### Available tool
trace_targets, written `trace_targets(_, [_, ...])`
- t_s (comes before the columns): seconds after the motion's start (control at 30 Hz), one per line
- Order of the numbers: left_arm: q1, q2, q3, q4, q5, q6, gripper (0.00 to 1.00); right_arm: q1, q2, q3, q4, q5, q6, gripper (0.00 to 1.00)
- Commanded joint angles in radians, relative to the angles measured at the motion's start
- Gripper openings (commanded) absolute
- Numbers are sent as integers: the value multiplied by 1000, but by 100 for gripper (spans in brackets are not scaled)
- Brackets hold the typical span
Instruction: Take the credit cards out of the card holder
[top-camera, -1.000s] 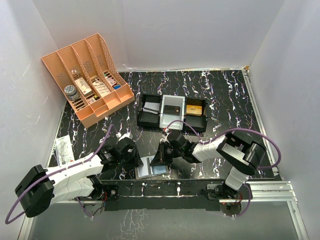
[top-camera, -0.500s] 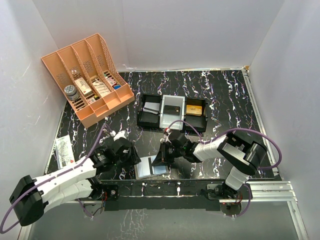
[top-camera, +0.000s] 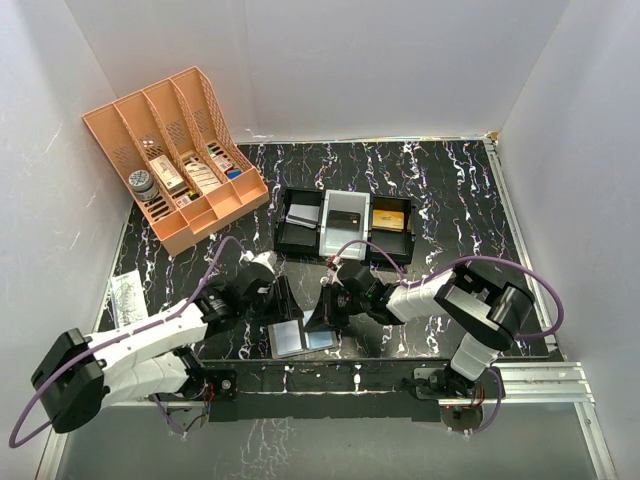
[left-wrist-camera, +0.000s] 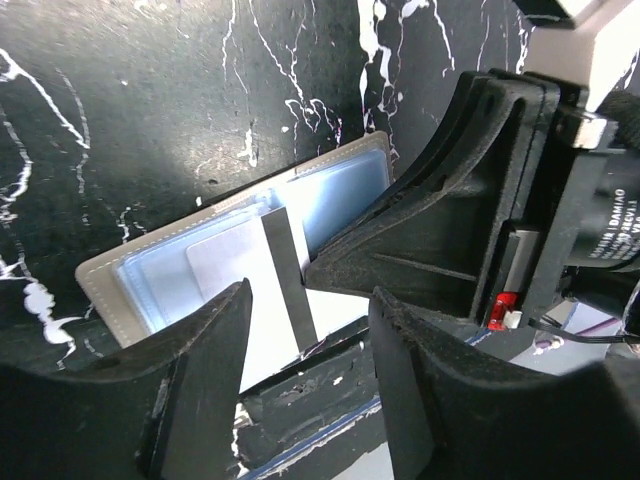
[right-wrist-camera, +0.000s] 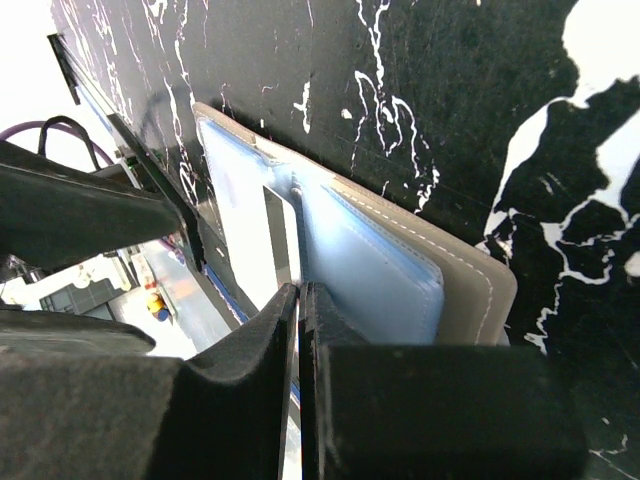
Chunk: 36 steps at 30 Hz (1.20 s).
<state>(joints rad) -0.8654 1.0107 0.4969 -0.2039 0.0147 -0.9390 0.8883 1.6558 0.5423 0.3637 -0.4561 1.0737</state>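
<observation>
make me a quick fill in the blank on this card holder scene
The card holder lies unfolded, showing pale ____ pockets.
The right tool touches it with jaws ____.
The left tool hovers with jaws ____.
The black tray has ____ compartments.
Missing words: blue, shut, open, three.

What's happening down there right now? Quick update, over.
Left gripper open over the card holder. Right gripper shut, tips on it. Holder lies open, pale card inside.
</observation>
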Motion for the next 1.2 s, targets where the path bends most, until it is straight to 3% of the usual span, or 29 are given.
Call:
trace_targets(0.0, [-3, 60, -11, 82, 89, -8, 47, -9, -12, 25, 1, 9, -23, 4])
trace_targets(0.23, [-8, 126, -49, 50, 80, -8, 40, -11, -14, 33, -16, 11, -27, 4])
trace_targets(0.87, [-7, 84, -85, -31, 43, 20, 39, -13, -61, 37, -83, 26, -51, 4])
trace_targets(1.17, [-8, 59, -87, -7, 50, 16, 40, -8, -32, 81, -95, -16, -101, 21])
